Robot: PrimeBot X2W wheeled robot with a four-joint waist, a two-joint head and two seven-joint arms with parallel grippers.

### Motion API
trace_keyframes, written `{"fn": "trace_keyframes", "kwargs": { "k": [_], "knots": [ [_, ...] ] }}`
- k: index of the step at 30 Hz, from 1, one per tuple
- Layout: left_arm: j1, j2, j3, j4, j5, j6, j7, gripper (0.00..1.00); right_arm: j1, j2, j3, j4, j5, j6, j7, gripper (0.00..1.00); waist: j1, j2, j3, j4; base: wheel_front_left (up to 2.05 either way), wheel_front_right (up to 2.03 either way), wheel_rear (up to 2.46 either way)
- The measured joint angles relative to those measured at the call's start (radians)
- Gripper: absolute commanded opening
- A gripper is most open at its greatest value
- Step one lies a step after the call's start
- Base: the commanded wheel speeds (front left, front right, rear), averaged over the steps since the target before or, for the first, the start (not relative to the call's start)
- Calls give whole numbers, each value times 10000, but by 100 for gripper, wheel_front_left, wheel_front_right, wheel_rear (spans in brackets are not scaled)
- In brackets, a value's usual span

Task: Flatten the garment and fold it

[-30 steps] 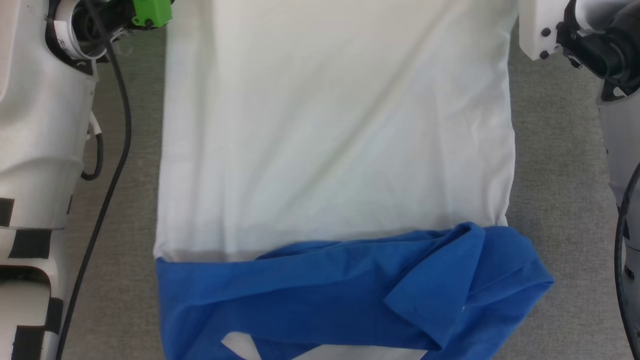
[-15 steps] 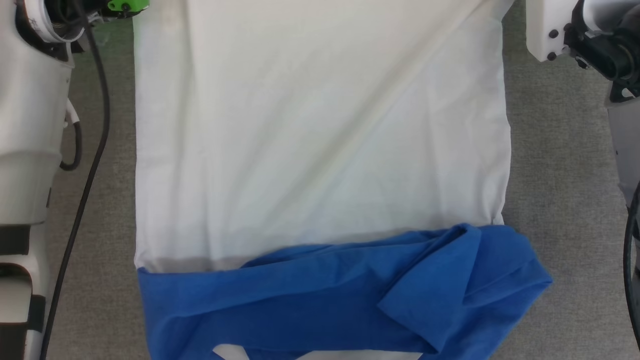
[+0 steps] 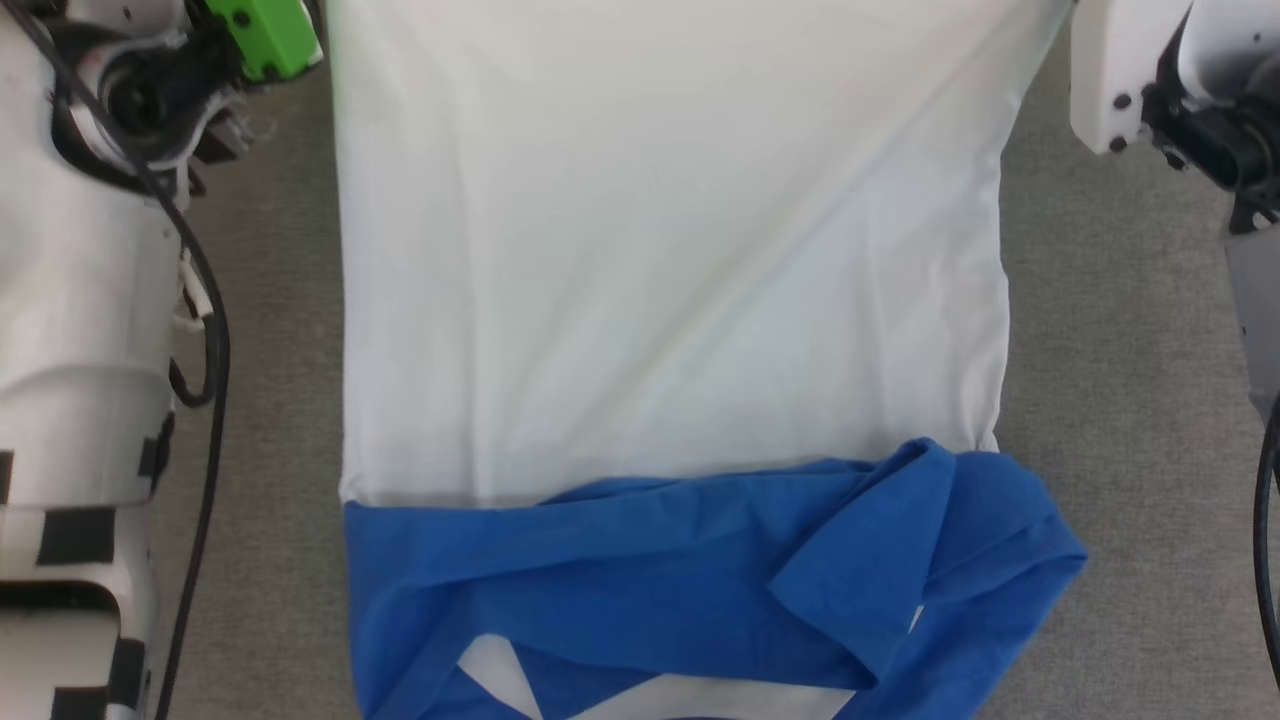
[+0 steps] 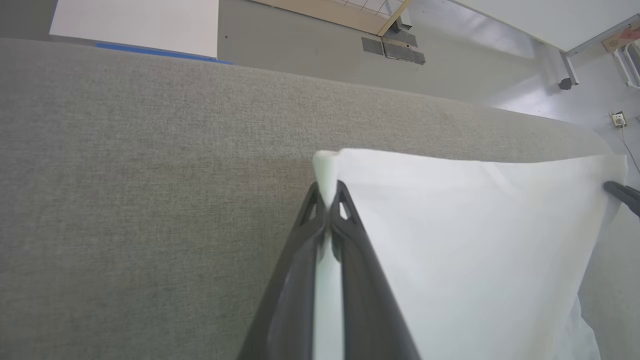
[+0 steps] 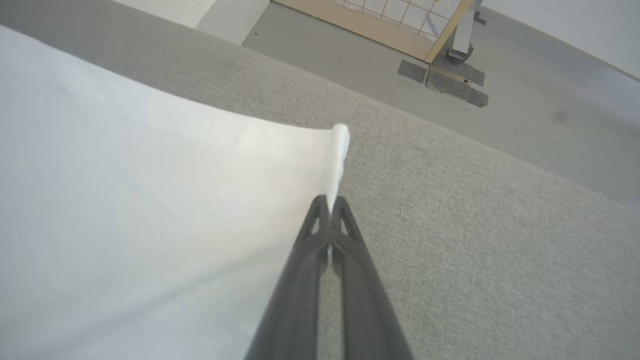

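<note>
The garment lies spread on the grey table, its white body running up the head view and its blue sleeves and collar end bunched near the bottom edge. In the left wrist view my left gripper is shut on the far left white corner of the garment, with a fold of cloth pinched between its fingers. My right gripper is shut on the opposite far corner of the garment, and the cloth corner sticks up past the tips.
The grey felt table has bare strips either side of the shirt. My pale forearms stand at the left and right edges, with a black cable by the left one. Beyond the table's far edge lies floor.
My left gripper has closed on the white corner of the garment. The head view has shifted sideways and back between frames. The right gripper keeps its hold.
</note>
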Motion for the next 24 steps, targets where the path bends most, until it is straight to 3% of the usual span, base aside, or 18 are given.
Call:
{"fn": "trace_keyframes", "kwargs": {
  "k": [5, 11, 17, 24],
  "knots": [
    [779, -134, 163, -366, -495, -485, -504, 0, 716, -232, -209, -151, 374, 0, -253, 0, 0, 0, -826, 199, 0, 0, 0],
    [2193, -201, 125, -1126, -849, -755, -782, 0, 2368, -341, -485, -788, 899, 0, -422, 0, 0, 0, -2027, 417, 0, 0, 0],
    [4216, -52, 140, -2347, -1172, -744, -918, 0, 4242, -389, -811, -1647, 1413, 0, -253, 0, -1, 0, -3315, 581, 0, 0, 0],
    [6725, 278, 336, -4031, -1262, -407, -1214, 0, 6230, -295, -1099, -2602, 1743, 0, -81, 0, -1, 0, -4683, 692, 0, 0, 0]
  ]
}}
